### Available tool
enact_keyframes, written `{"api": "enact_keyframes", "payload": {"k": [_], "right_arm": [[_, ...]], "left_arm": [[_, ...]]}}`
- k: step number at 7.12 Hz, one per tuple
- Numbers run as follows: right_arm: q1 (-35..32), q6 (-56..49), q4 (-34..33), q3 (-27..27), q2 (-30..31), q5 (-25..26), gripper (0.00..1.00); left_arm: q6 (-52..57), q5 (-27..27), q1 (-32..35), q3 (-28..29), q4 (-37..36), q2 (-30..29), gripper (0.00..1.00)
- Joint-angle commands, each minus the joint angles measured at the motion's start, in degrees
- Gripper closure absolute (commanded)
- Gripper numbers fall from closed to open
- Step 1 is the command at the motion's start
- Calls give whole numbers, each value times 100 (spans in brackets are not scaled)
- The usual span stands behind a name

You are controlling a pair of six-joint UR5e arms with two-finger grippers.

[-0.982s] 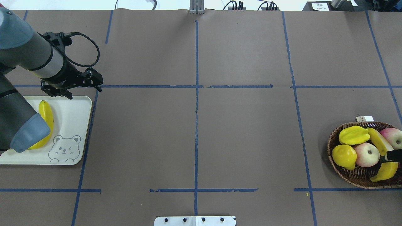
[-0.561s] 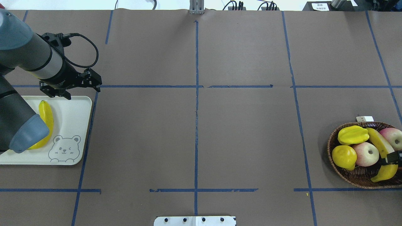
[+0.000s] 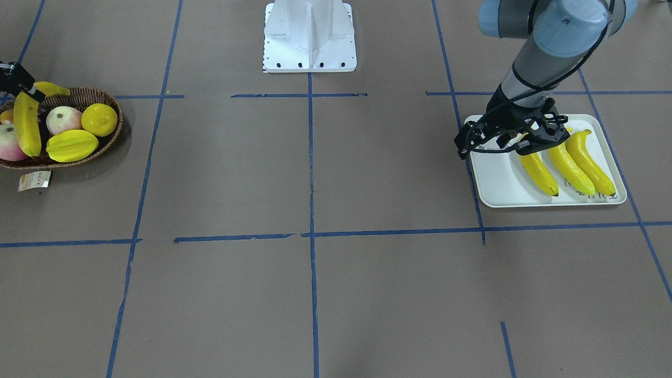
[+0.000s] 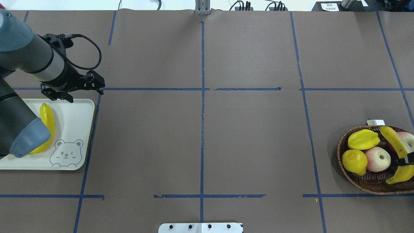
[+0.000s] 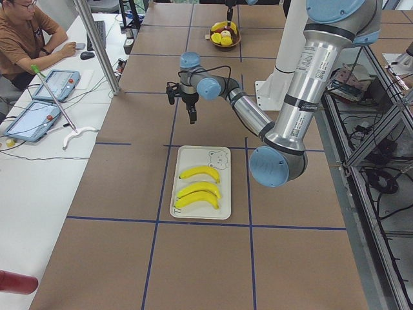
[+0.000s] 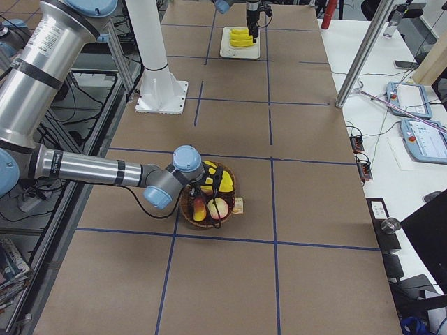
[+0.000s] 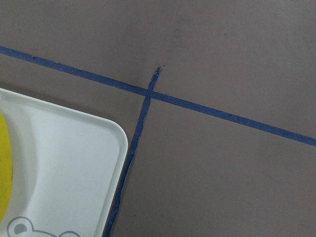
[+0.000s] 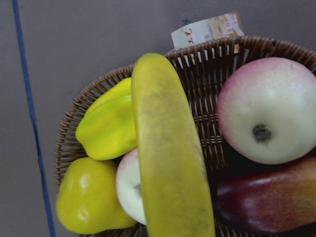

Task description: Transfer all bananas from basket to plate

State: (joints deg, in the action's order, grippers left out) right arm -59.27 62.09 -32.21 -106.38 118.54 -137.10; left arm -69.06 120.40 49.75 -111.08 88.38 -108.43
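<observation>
Yellow banana (image 4: 392, 139) slants over the basket (image 4: 361, 183) at the counter's right edge, clamped around its middle in the right claw (image 4: 402, 160).

Banana (image 4: 48, 116) on plate (image 4: 79, 111) (arm (image 4: 19, 129) overlapping), second banana (image 4: 392, 139) angled across basket (image 4: 359, 182)

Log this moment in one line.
plate: three bananas | right gripper: shut on fourth banana above basket | left gripper: empty, raised off plate's corner
</observation>
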Motion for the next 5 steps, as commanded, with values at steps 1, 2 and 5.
{"api": "enact_keyframes", "payload": {"k": [1, 2, 5], "right_arm": [[-216, -21, -57, -373, -198, -210, 100], [-504, -13, -336, -409, -722, -604, 100], [96, 67, -1504, -340, -3050, -626, 99]], "left_arm": [[-2, 1, 0, 7, 13, -12, 0], [-2, 1, -52, 16, 22, -12, 0], [-11, 1, -176, 16, 30, -143, 0]]}}
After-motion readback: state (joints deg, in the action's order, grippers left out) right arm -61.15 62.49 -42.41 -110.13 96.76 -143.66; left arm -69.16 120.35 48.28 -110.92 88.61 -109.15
